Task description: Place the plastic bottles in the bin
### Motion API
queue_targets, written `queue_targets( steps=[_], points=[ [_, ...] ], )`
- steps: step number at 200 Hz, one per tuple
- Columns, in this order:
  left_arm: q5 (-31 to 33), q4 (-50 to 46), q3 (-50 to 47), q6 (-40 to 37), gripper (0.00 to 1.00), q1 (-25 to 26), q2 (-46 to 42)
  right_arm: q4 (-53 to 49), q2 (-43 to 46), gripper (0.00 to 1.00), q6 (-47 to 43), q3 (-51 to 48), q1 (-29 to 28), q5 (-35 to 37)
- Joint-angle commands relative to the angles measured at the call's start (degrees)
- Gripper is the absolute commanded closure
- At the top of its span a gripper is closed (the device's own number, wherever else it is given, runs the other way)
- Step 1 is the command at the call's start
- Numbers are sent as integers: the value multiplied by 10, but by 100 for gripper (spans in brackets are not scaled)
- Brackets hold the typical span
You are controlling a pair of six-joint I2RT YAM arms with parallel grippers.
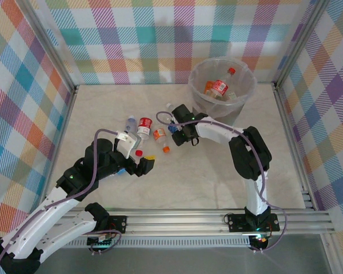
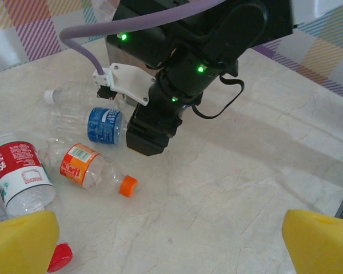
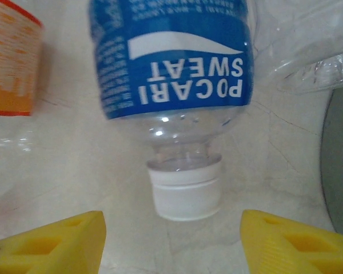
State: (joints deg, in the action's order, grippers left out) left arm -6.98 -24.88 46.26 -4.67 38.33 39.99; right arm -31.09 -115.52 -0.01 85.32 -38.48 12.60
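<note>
Several plastic bottles lie in a loose group on the table. My right gripper [image 3: 171, 242] is open, its yellow pads [image 3: 46, 245] on either side of, and just short of, the white cap [image 3: 186, 191] of a blue-labelled bottle [image 3: 177, 63] lying on its side. From above, that gripper [image 1: 176, 132] sits low among the bottles. My left gripper [image 2: 171, 245] is open over bare table, with nothing between its pads; from above it [image 1: 144, 163] hovers near the group. An orange-labelled bottle [image 2: 86, 167] and a red-labelled bottle [image 2: 20, 174] lie just beyond it. The bin [image 1: 240, 100] stands at the back right, holding bottles.
A crushed clear bottle [image 3: 314, 57] lies behind the blue-labelled one. A clear white-capped bottle [image 2: 63, 105] lies beyond the blue label. Checked walls close off three sides. The metal rail [image 1: 177, 220] runs along the near edge.
</note>
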Motion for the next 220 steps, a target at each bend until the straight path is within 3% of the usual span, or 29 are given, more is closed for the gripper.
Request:
queue_targets(
  steps=[1,87,130,148,220],
  points=[
    [-12,15,-4,5,0,-5,-1,-19,-24,36,-27,37,2,8],
    [-18,13,-2,5,0,-5,6,-39,-85,47,-52,99,6,3],
    [-20,16,-1,5,0,-5,5,-42,-91,59,-74,105,6,15],
    [-18,24,-1,9,0,-5,4,-45,-80,68,-74,102,5,17],
    [-17,51,58,-1,0,-6,14,-48,38,69,-47,67,-8,-38]
  ],
)
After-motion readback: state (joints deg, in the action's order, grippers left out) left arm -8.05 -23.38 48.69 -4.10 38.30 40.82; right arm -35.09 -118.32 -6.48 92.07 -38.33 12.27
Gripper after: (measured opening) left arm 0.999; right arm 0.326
